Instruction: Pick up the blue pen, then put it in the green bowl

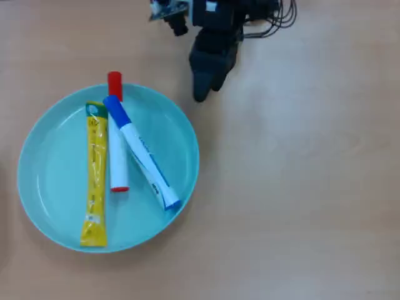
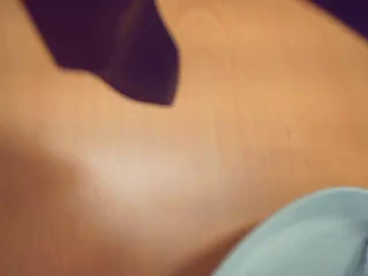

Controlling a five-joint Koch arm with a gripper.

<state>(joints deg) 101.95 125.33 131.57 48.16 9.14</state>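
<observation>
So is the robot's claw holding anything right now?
No, nothing. The gripper is over bare table beside the green bowl, and the blue pen already lies in the bowl.

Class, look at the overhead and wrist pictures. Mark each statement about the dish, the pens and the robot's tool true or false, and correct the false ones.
1. The blue pen lies in the green bowl. True.
2. The tool grips the blue pen. False: it holds nothing and is outside the bowl, over the table.
3. The yellow tube lies in the bowl. True.
4. The red-capped marker lies on the table outside the bowl. False: it lies in the bowl, its cap over the rim.
</observation>
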